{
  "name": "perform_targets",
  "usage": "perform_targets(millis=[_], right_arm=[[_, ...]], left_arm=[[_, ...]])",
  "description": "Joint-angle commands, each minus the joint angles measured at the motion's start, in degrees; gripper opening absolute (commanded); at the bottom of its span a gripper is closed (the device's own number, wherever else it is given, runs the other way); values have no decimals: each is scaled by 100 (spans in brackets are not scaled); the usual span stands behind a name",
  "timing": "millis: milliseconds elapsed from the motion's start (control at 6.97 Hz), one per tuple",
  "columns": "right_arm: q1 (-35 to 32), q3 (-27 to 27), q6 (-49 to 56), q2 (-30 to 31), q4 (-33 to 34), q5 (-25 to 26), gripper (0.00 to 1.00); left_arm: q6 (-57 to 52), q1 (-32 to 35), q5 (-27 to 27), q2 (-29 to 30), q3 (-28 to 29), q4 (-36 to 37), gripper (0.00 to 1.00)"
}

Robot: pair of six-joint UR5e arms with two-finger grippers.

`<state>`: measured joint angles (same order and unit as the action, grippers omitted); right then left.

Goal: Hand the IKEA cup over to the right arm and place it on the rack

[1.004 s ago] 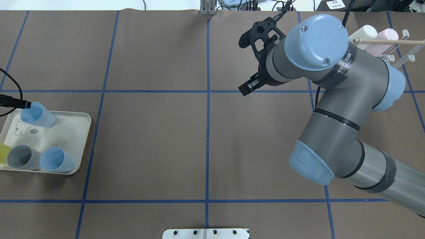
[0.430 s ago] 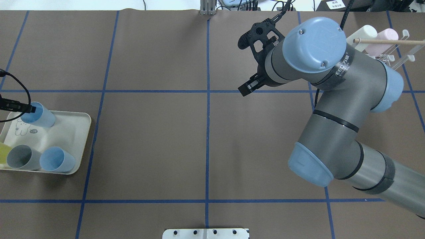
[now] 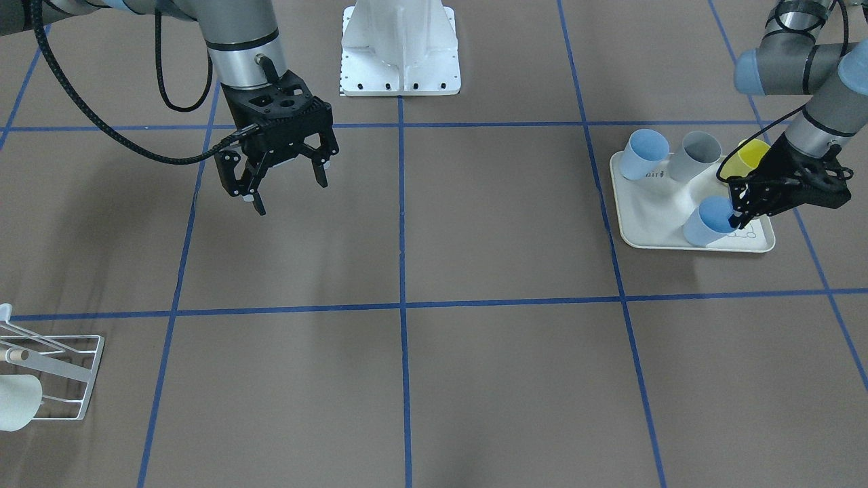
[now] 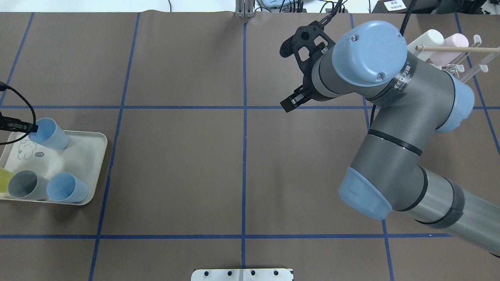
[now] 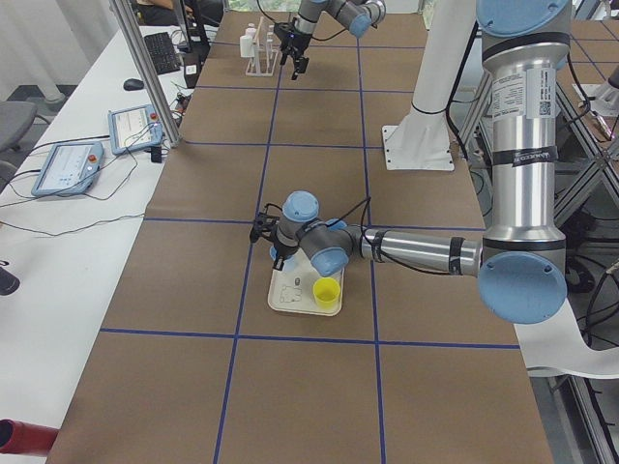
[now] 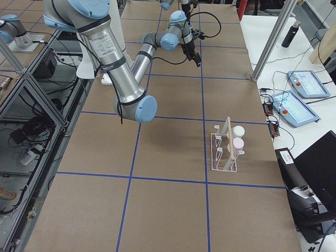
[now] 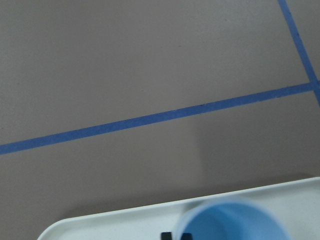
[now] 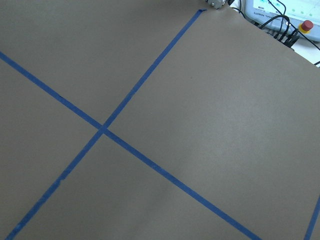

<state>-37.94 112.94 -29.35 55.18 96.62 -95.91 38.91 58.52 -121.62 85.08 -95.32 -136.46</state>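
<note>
Cup pickup
Left gripper (image 3: 738, 211) is pinching the upright blue cup (image 3: 705, 227) by its rim at the tray (image 3: 651, 230); right gripper (image 3: 288, 190) is hanging spread wide mid-table. That shallow rim hold may be risking a slip.

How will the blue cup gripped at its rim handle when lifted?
The blue cup looks like thin plastic, so it is probably light and stiff. The left gripper holds only one side of its rim, so it may tilt or swing. With its smooth round wall, it would likely roll if dropped.
</note>
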Motion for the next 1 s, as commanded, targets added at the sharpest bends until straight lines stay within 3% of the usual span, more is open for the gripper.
perform_targets(millis=[0,287,574,860], right_arm=[[58,-61,61,19,-491,500,99],[180,-1023,61,168,-2917,538,99],[408,-1711,0,290,-4960,800,99],[664,-1758,17,362,-5365,1083,99]], left_arm=[[20,646,-772,104,-293,93,0],[1478,775,-1039,446,-1186,732,0],[3463,757,-1476,1050,-1594,674,0],[5032,469,-1523,2095,-1683,682,0]])
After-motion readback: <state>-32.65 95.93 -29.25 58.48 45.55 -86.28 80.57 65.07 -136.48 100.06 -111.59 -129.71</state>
